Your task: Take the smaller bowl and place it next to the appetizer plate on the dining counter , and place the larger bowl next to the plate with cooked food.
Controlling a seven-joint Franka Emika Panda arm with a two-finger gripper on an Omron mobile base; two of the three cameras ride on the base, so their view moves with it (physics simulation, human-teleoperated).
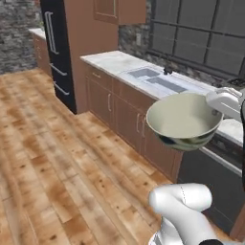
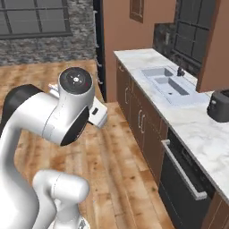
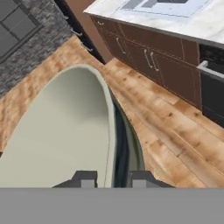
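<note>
**Larger bowl held aloft at its rim, over the floor in front of the cabinets**

Largest first: wooden floor spread wide under everything, planks running toward the brick wall. Long marble counter along the right side in the right base view, with an inset sink near its far end, a dark toaster close to its back edge, brown cabinet doors below and a dark dishwasher front under its near edge. Tall dark fridge standing past the counter's far end.

White arm rising from the base, bent sharply at the elbow, upper link folded forward; in the left base view, wrist reaching in from the right edge at about counter-top level.

Larger bowl lifted clear of any surface, hanging in the air over the floor, just in front of the cabinet fronts below the counter's front edge. Cream inside, dark mottled outside. Mouth turned up and tilted somewhat toward the left base camera, no long axis to speak of, being round.

Tool closed on the bowl's rim: one finger tip inside the cream wall, the other against the dark outer glaze, the rim's edge running up between them in the hand view.
</note>
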